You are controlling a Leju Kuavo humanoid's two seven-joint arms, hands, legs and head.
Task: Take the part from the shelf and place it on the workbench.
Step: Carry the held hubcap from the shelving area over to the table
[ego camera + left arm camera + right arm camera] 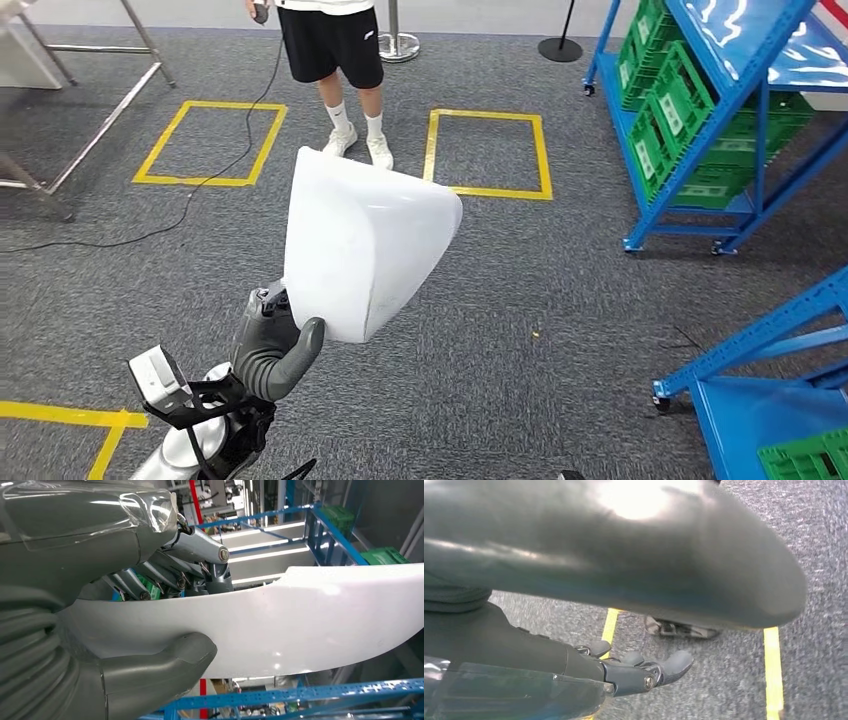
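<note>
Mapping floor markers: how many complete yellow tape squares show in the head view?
2. One yellow tape square lies left of the person's feet, the other right of them. Partial yellow lines at lower left may belong to another.

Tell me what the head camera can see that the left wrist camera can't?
Only the head view shows the grey carpet floor, yellow tape squares, and a person's legs standing ahead. Only the left wrist view shows, up close, the dark fingers hooked over the part's edge with the thumb pressed on its other side. Both show the left hand holding the white part.
</note>
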